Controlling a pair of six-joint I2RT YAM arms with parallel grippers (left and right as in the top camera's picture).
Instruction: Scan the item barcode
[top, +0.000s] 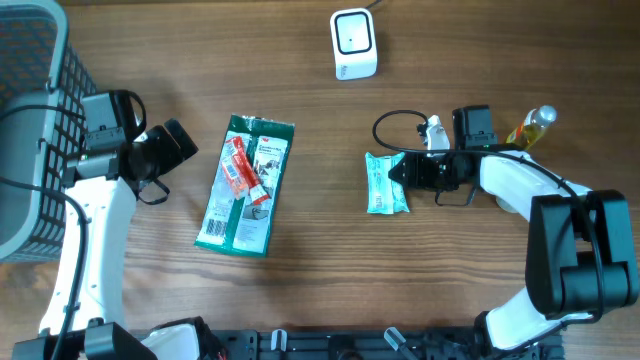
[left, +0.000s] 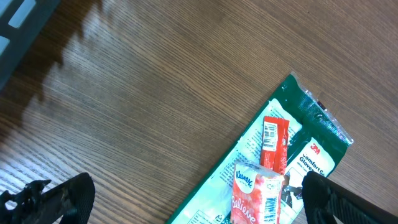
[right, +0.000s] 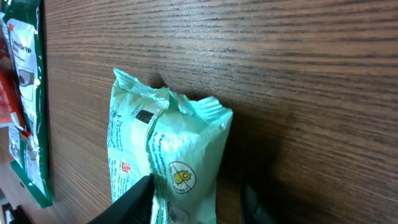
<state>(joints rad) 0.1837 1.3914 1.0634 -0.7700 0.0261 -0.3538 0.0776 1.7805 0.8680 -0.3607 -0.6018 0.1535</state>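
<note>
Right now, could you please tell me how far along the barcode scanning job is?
Nothing looks scanned yet: the mint packet lies on the table, apart from the white scanner. In hand: the right gripper straddles the packet's end; a firm grip is not clear. Left: lifting it and showing its barcode to the scanner. The left gripper hangs open by the green glove pack.

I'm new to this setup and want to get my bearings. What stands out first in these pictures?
A mint-green packet lies right of centre, the right gripper straddling its end. Left of centre a red tissue pack lies on a long green glove package, with the open left gripper beside it. A white scanner stands at the far edge, top centre in the overhead view.
</note>
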